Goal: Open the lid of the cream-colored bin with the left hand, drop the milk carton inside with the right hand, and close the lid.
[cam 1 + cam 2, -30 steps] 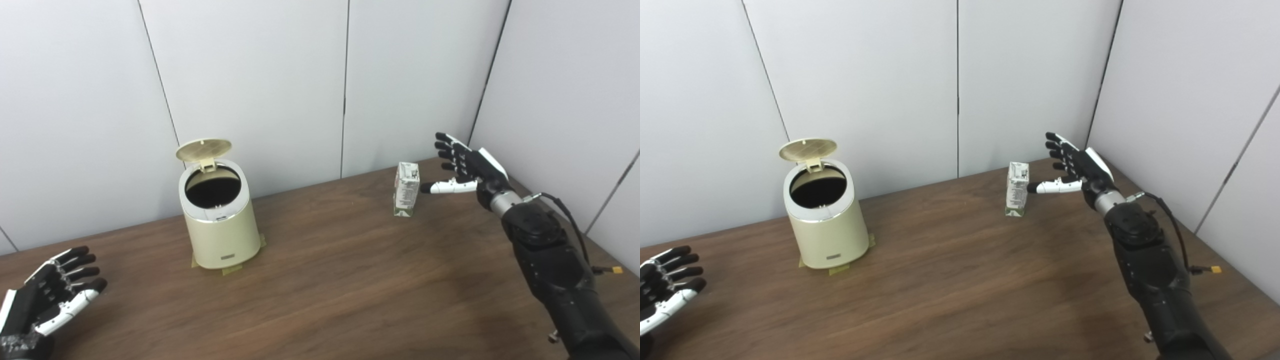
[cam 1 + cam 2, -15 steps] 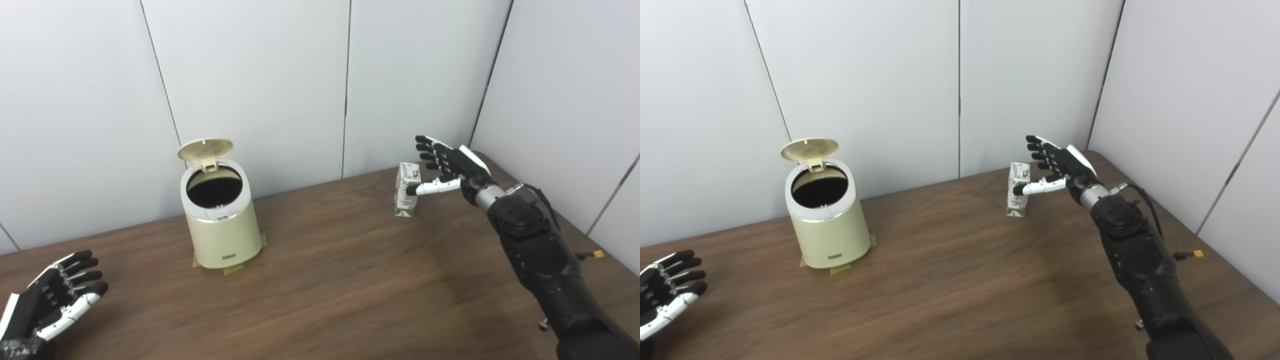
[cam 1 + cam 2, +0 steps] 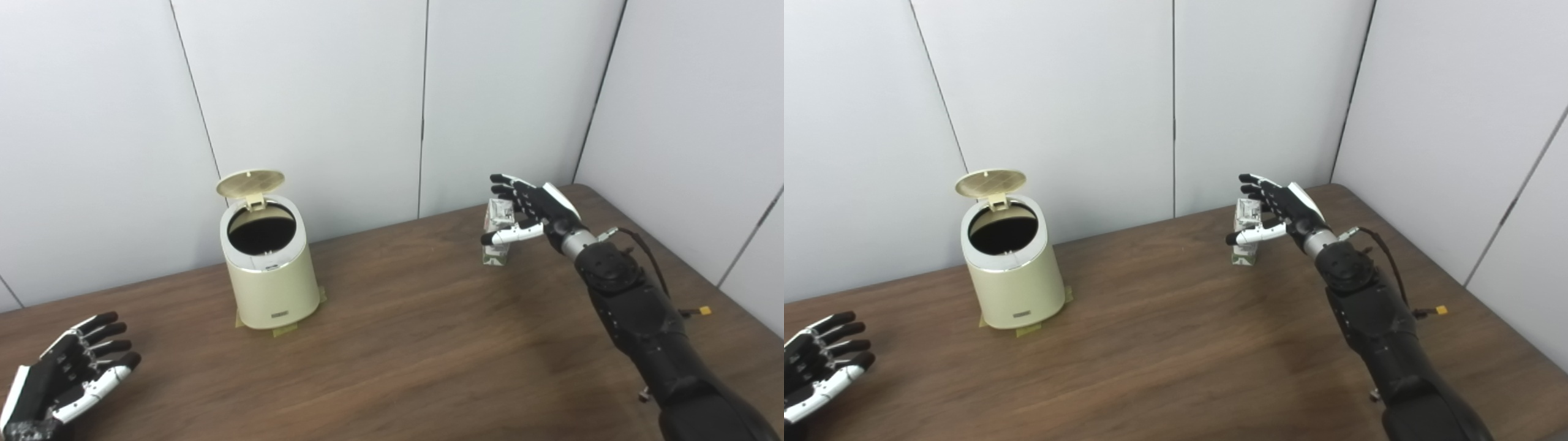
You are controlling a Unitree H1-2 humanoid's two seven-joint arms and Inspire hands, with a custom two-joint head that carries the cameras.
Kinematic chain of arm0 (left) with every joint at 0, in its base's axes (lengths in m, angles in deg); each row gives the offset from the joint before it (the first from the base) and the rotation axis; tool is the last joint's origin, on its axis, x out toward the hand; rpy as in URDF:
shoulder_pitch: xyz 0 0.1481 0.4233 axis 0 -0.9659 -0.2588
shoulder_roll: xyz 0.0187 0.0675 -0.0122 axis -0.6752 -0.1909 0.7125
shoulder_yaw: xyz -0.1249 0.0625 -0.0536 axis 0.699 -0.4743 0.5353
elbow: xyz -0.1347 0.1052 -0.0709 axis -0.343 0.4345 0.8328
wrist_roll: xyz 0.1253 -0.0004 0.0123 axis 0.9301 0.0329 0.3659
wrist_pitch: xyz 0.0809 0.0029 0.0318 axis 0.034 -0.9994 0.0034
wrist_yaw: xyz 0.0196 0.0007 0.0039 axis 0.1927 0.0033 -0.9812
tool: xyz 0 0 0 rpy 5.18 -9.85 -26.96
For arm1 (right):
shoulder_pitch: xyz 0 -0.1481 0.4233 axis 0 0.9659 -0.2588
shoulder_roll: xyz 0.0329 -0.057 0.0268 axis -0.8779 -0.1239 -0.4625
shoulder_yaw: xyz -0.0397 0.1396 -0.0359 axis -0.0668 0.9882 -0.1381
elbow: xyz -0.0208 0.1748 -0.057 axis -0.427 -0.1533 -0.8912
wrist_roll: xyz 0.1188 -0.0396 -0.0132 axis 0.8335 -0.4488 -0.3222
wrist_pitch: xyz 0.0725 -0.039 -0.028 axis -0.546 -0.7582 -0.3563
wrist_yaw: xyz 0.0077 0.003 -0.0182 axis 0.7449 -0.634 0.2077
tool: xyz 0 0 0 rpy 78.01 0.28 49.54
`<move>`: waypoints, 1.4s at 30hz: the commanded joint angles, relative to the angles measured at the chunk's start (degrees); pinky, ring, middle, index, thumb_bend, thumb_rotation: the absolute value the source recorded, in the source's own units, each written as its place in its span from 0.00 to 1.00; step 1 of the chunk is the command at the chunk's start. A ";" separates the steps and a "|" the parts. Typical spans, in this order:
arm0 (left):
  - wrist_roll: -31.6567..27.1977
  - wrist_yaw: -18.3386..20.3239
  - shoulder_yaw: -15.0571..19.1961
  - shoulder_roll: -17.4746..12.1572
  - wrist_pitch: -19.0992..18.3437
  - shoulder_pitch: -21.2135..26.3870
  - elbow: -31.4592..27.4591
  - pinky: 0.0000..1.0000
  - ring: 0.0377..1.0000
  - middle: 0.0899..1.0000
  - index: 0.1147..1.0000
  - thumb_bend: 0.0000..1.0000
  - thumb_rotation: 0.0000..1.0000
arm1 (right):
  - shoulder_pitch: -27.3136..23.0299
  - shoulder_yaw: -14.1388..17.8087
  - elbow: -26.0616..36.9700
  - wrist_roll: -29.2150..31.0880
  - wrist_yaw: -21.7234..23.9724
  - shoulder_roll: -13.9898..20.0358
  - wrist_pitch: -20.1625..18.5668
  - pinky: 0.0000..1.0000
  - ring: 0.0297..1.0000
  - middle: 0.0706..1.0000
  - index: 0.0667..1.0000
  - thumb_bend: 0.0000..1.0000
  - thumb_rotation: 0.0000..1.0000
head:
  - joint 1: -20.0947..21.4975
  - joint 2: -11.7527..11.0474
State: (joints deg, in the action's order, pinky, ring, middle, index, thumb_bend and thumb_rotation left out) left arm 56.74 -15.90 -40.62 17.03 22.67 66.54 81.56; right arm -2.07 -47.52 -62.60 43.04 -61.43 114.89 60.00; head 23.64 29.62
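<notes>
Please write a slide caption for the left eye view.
Right hand open around upright milk carton; cream-colored bin lid up.

We see a dark brown wood-grain table [image 3: 392,343] filling the lower part of the scene, its far edge meeting a wall of pale grey flat panels [image 3: 306,92] split by thin dark vertical seams. On the right, a second run of the same grey panels [image 3: 698,122] angles toward us along the table's right edge. Pieces of olive-green tape [image 3: 283,331] lie flat on the tabletop left of centre. A small yellow plug on a thin black cable [image 3: 704,310] sits near the table's right edge.
</notes>
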 commanded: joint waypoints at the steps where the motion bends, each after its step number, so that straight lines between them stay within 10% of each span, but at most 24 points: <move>1: -0.20 -0.37 0.12 -0.52 1.03 0.64 -0.88 0.55 0.68 0.73 0.73 0.66 0.07 | -2.91 0.56 0.52 -0.03 -1.63 1.12 1.68 0.83 0.85 0.85 0.85 0.81 0.13 | -0.11 0.11; 6: -0.82 0.06 0.16 -0.62 0.47 0.49 -1.61 0.56 0.68 0.72 0.72 0.67 0.10 | -3.49 2.45 -0.88 0.00 -6.78 -1.19 1.05 0.70 0.75 0.77 0.79 0.78 0.04 | -0.43 0.28; 13: -0.71 0.39 0.31 -0.96 0.75 0.50 -1.32 0.54 0.67 0.72 0.71 0.68 0.10 | -5.86 0.03 -7.22 -7.03 -18.29 -2.11 2.69 0.37 0.42 0.41 0.48 0.54 0.00 | -0.23 0.60; 35: 0.73 -0.99 0.32 -0.58 -0.74 -0.75 -3.23 0.56 0.68 0.72 0.72 0.66 0.09 | -5.23 -4.97 -4.64 -15.50 -27.57 -2.64 1.24 0.23 0.28 0.34 0.46 0.52 0.00 | -1.37 1.01; 42: 1.27 -1.32 -0.14 -0.73 -0.55 -0.75 -2.71 0.58 0.68 0.72 0.72 0.67 0.09 | -4.83 -4.69 13.58 -14.94 -22.43 -5.51 -6.26 0.30 0.35 0.37 0.49 0.52 0.00 | -3.73 0.72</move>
State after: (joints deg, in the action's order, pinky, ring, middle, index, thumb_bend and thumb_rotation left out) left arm 57.68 -16.76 -40.48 16.57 20.90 64.83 79.28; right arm -1.97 -52.52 -53.94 28.30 -84.09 108.29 53.55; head 20.48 30.32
